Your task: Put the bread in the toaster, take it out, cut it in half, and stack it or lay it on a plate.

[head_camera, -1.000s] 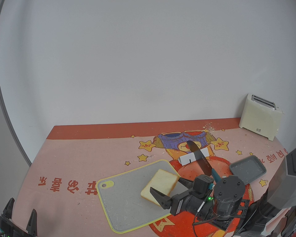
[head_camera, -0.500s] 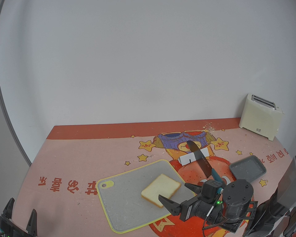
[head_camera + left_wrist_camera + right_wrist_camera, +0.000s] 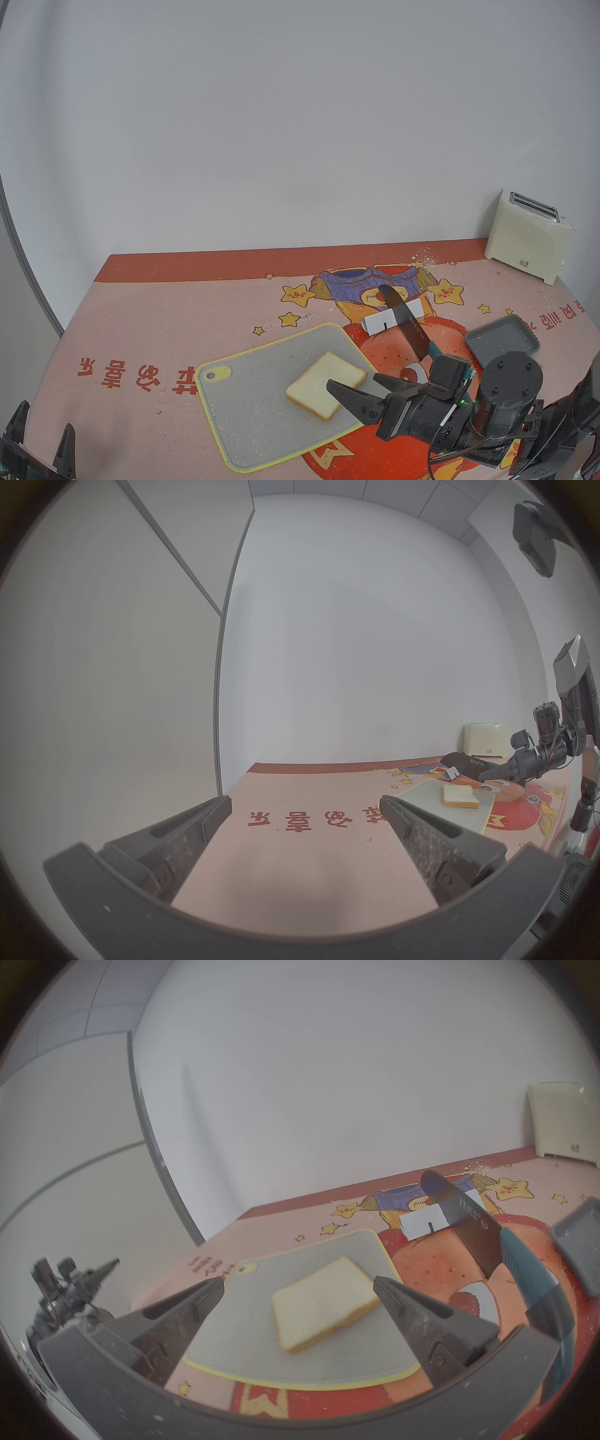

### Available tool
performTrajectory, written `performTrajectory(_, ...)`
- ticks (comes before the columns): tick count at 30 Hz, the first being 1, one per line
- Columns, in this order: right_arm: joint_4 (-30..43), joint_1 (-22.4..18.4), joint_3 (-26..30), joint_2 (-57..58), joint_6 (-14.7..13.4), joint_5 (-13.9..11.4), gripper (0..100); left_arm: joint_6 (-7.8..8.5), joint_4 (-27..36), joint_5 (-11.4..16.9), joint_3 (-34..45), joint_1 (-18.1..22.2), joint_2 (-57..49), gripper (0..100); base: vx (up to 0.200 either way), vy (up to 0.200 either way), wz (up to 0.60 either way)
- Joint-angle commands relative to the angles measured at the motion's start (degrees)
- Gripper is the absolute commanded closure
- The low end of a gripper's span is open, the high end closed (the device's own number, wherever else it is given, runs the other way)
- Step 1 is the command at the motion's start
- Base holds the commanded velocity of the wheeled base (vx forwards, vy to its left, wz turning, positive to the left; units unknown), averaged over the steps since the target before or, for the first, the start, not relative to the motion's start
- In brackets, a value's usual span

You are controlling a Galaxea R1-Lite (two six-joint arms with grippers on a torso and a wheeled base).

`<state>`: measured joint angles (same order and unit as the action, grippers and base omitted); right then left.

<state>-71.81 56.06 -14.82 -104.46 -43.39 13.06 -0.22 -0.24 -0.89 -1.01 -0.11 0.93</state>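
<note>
A slice of bread (image 3: 322,382) lies flat on the grey cutting board (image 3: 250,400) with a yellow rim. My right gripper (image 3: 354,382) is open at the board's right edge, low over it, with its fingers pointing at the slice and holding nothing. In the right wrist view the bread (image 3: 322,1310) lies between and beyond the fingertips (image 3: 209,1288). The cream toaster (image 3: 530,236) stands at the far right against the wall. A grey plate (image 3: 502,339) sits right of the board. My left gripper (image 3: 305,802) is open at the table's near left corner.
A knife (image 3: 407,326) with a black blade and teal handle lies between the board and the plate, its blade across a white card (image 3: 378,322). Crumbs dot the mat near the toaster. The table's left third is bare patterned mat (image 3: 156,325).
The bread was tilted up between the right fingers a second ago and now lies flat on the board. My right gripper has drawn back to the right. The left arm is still.
</note>
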Motion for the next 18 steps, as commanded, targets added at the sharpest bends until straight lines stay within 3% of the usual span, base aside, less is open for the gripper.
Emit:
performTrajectory(1,1.6,-0.1,0.2,-2.9,-2.0,-1.5,0,0.04,-0.1,0.0,1.0,0.0,-0.6,0,0.0,0.0,0.0)
performTrajectory(9,5.2,-0.1,0.4,-2.3,-1.8,-0.8,0,0.13,-0.2,0.0,1.0,-0.1,-0.6,0,0.0,0.0,0.0)
performTrajectory(10,5.3,0.0,0.4,-2.3,-1.8,-0.8,100,0.13,-0.2,0.0,1.0,-0.1,-0.6,0,0.0,0.0,0.0)
performTrajectory(18,5.5,0.6,-1.9,-2.3,1.0,-0.7,100,0.13,-0.2,0.0,1.0,-0.1,-0.6,0,0.0,0.0,0.0)
